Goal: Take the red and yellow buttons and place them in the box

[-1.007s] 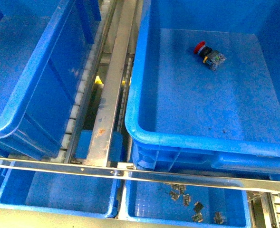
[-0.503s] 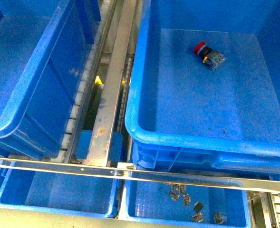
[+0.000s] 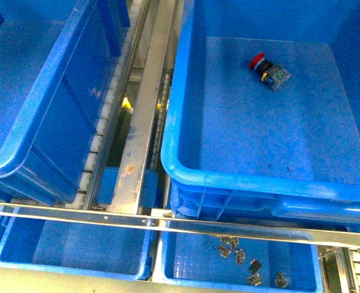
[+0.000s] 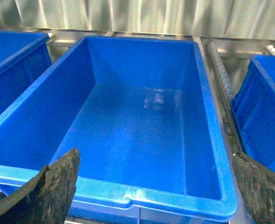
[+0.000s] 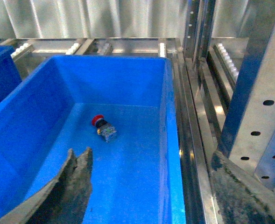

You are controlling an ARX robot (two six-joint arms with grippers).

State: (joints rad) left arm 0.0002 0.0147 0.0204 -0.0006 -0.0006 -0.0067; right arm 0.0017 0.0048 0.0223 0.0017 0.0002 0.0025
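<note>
Where the front view looks down on the rack, a deep blue crate point(image 3: 39, 91) stands at the left, beside a scuffed metal rail point(image 3: 146, 104) that runs away from the robot. A small yellow patch point(image 3: 126, 104) shows in the gap beside the rail; what it is cannot be told. Right of the rail stands the box point(image 3: 241, 180), and the red button point(image 3: 257, 61) lies on its side on the smooth floor, towards the far wall. A thin metal bar point(image 3: 167, 221) crosses in front. Below it sit two shallow blue trays, the left tray point(image 3: 69, 244) and the right tray point(image 3: 186, 268), which holds a few small metal clips point(image 3: 231, 247).

In the left wrist view, the left gripper point(image 4: 154, 156) is spread wide with nothing between its dark pads, above the near rim of a blue crate. A ribbed metal wall point(image 4: 128, 16) closes the room behind.

In the right wrist view, the right gripper point(image 5: 151, 156) is likewise spread and holds nothing, well apart from the red button. A perforated metal upright point(image 5: 263, 93) stands beside the box.
</note>
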